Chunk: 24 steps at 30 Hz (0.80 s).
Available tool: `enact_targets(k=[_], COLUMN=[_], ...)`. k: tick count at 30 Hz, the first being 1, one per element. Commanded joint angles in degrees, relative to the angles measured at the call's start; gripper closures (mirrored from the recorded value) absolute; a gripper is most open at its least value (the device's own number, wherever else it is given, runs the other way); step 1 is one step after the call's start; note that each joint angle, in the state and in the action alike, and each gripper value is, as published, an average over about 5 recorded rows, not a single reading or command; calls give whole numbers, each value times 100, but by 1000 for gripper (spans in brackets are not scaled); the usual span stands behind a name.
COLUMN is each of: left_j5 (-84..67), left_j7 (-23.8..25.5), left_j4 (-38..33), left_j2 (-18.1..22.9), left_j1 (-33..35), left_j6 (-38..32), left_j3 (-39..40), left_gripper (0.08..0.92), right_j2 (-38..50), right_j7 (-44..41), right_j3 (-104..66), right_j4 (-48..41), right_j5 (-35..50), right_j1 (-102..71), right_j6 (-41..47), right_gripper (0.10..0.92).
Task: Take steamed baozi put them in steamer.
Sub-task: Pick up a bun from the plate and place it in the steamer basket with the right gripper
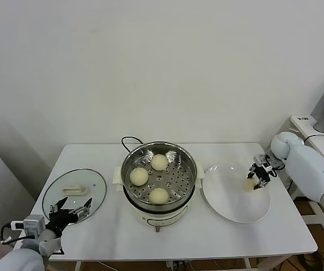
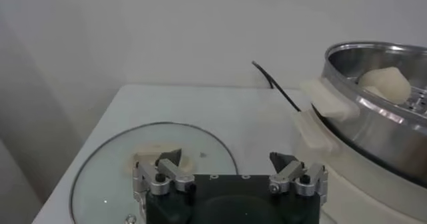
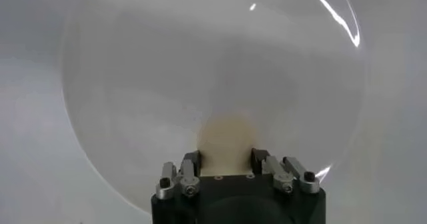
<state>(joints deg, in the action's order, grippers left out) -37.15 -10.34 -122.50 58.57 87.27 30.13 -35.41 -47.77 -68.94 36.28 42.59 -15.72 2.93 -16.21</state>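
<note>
Cream dough sits between the fingers of my right hand, closed on the last bun over the plate; three buns already lie in the steamer, one left. My left hand idles open over the lid on the table

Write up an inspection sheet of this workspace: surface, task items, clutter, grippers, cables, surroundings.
Surface: white table.
Job's things: steamer at centre with three baozi on its perforated tray; fourth baozi between the right gripper's fingers over the white plate.
Clutter: glass lid lying flat, on the robot's left of the steamer.
Grippers: right gripper closed on the fourth baozi; left gripper open, empty, by the lid's near edge.
Cables: black cord behind the steamer.
Surroundings: plain white wall; side desk with equipment on the right.
</note>
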Motion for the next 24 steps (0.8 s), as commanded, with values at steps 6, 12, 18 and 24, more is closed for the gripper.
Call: enact_targets(k=[6, 12, 18, 24], left_j5=[4, 2, 4, -1], left_j7=[-25, -55, -53, -53], left_j4=[-64, -97, -120, -115], left_j2=[20, 22, 35, 36], left_j1=[20, 25, 16, 16], left_j6=[10, 16, 16, 5], left_j3=[4, 8, 26, 23], left_gripper=[177, 177, 177, 177], right_j2=[1045, 716, 91, -450], right_j7=[44, 320, 700, 1149], right_j3=[4024, 5108, 5564, 5613], right_j4=[2626, 3397, 3862, 4044], right_j5=[3852, 4763, 5316, 5735], right_j1=[3342, 4627, 5171, 5258], right_j6=[1975, 2609, 3284, 3688], right_gripper=[550, 550, 550, 547])
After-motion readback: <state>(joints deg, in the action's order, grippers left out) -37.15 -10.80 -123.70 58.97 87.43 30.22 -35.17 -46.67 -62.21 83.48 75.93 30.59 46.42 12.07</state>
